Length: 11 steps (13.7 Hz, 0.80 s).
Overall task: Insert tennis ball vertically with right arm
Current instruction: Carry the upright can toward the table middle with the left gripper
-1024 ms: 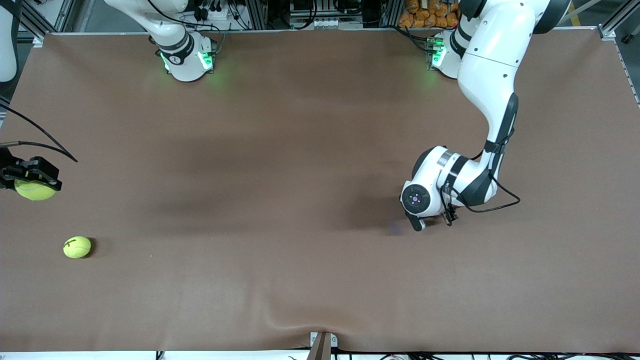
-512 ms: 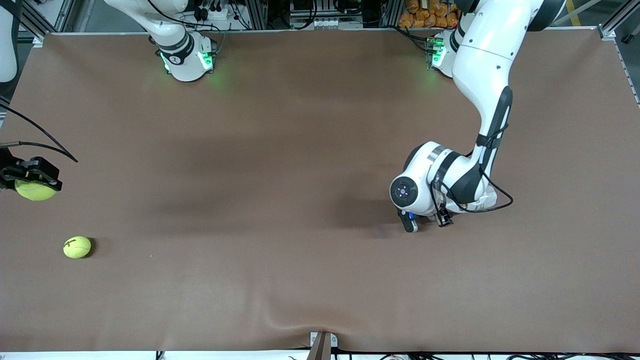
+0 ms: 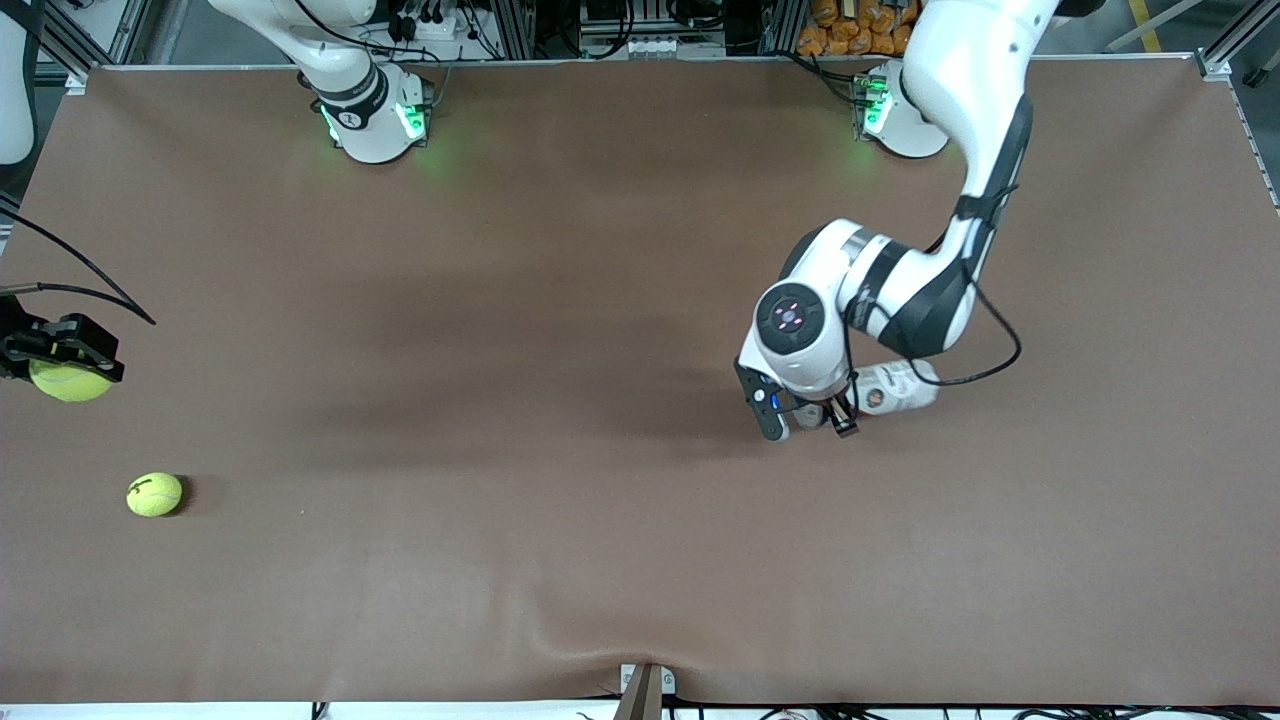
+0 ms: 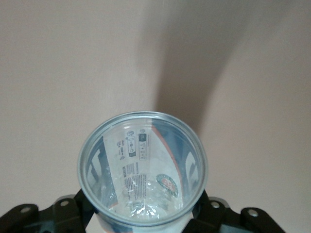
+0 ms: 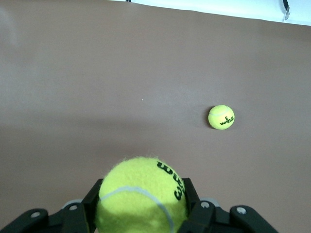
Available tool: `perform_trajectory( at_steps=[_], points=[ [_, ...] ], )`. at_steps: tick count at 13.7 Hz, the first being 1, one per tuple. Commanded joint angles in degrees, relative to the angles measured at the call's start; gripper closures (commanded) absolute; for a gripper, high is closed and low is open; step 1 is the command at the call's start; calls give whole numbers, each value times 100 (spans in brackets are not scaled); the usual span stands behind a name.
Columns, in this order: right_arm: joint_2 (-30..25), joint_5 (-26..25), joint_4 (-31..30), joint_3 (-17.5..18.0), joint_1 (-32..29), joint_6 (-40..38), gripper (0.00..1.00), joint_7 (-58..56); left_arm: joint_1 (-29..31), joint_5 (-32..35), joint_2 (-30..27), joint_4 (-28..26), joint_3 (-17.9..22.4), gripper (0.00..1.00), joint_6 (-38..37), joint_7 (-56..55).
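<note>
My right gripper (image 3: pixel 65 365) is shut on a yellow tennis ball (image 3: pixel 70 380) and holds it over the table edge at the right arm's end. In the right wrist view the ball (image 5: pixel 141 194) sits between the black fingers (image 5: pixel 192 196) of the gripper (image 5: pixel 141 196). My left gripper (image 3: pixel 808 415) is shut on a clear plastic ball can (image 3: pixel 895 385) with a printed label, held above the table toward the left arm's end. The left wrist view looks into the can's open mouth (image 4: pixel 141 167); that gripper (image 4: pixel 141 216) clasps it. The can looks empty.
A second tennis ball (image 3: pixel 154 494) lies on the brown table mat (image 3: pixel 500 400), nearer to the table's front edge than the held ball; it also shows in the right wrist view (image 5: pixel 221 117). A small bracket (image 3: pixel 645 690) sits at the mat's front edge.
My left arm has swung up and toward the right arm's end, turning its wrist; the can it holds now shows beside the hand. The right arm and both balls have not moved.
</note>
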Motion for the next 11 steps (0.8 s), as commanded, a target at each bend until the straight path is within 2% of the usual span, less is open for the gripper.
perform_trajectory(
  at_steps=[1, 7, 11],
  points=[
    [55, 68, 174, 15, -9, -112, 100, -34, 65, -788, -107, 251, -24, 21, 9, -34],
    [55, 68, 165, 15, -9, -112, 100, -34, -48, -2090, -564, 287, -60, 21, 1000, -61],
    [64, 59, 166, 15, -9, -112, 100, -34, -84, -2784, -503, 269, -445, 20, 2160, -183]
  ],
)
